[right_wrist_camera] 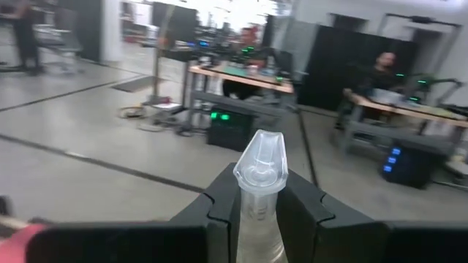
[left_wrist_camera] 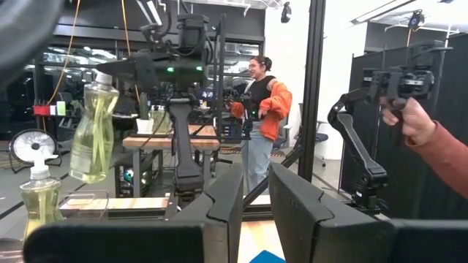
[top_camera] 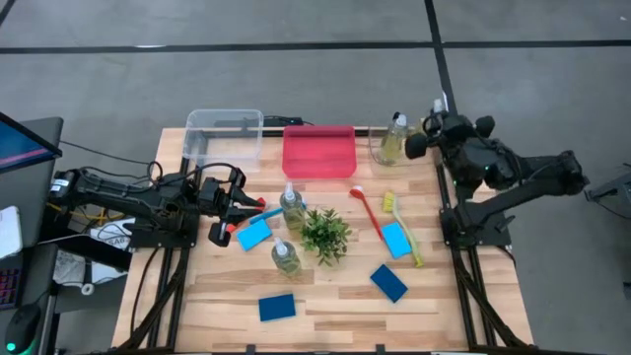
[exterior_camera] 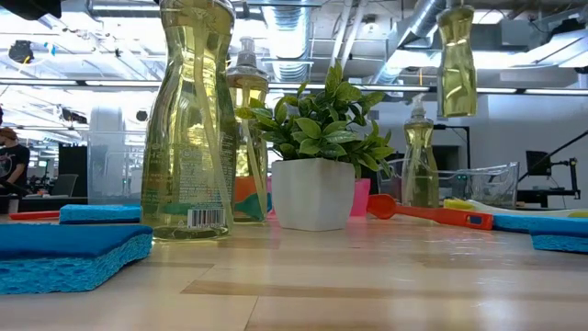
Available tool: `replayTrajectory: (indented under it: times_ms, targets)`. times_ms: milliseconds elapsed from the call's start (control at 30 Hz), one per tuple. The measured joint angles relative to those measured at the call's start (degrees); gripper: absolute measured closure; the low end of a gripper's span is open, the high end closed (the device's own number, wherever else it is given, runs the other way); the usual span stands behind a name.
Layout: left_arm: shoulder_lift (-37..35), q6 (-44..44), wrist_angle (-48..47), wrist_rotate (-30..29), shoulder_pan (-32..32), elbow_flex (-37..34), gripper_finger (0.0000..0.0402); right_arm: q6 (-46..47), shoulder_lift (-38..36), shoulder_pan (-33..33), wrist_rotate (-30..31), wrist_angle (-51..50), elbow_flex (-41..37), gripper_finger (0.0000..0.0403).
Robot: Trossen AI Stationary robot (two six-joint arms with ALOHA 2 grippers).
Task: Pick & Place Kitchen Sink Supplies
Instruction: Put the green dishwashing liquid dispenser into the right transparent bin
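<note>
**A:** What sits on the worktop [top_camera: 325,296], and which step is in hand?

**B:** A clear bin [top_camera: 225,133] and a pink bin [top_camera: 318,151] stand along the back edge. The right gripper [top_camera: 419,141] hangs above the back right corner, its fingers [right_wrist_camera: 219,201] clamped on the neck of a pump bottle [top_camera: 394,138]. The bottle is clear of the wood, so this looks like the carry stage of a pick-and-place.

**A:** And the left gripper [top_camera: 242,207]?

**B:** It waits near the left edge. Its fingers are drawn almost together, with only a slim gap and nothing seen between them. The blue brush [top_camera: 264,211] lies just beside it.

**A:** What does the next move call for?

**B:** Probably keeping the bottle upright, lowering it into a bin, then spreading the fingers. Two more bottles [top_camera: 292,205], the sponges [top_camera: 388,283], the red brush [top_camera: 368,212] and the yellow brush [top_camera: 402,229] are still out around the plant [top_camera: 325,234].

**A:** Any writing?

**B:** The nearest bottle carries a barcode label [exterior_camera: 206,218], but its print is too small to read.
</note>
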Motion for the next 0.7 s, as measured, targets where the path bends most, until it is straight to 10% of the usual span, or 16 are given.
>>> replayTrajectory:
  times_ms: [700]
  targets:
    - [0.00, -2.82, 0.16, 0.00, -0.02, 0.00, 0.0334, 33.21, -0.58, -32.33, -22.14, -33.56, -0.02, 0.0344]
